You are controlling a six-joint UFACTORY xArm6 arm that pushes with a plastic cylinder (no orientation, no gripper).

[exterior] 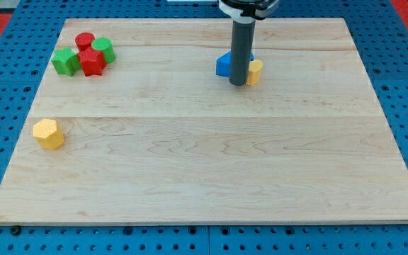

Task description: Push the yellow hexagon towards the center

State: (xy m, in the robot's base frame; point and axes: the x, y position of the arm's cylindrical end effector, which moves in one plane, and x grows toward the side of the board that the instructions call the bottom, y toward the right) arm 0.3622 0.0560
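Observation:
A yellow hexagon (48, 133) lies near the board's left edge, a little below mid-height. My tip (238, 83) stands far from it, at the upper middle of the board. The rod covers part of a blue block (224, 64) on its left and a second yellow block (255, 71) on its right. My tip seems to touch both of them.
A cluster sits at the upper left: a red cylinder (84, 41), a green cylinder (103, 49), a green block (65, 61) and a red block (91, 62). The wooden board (204, 163) rests on a blue pegboard.

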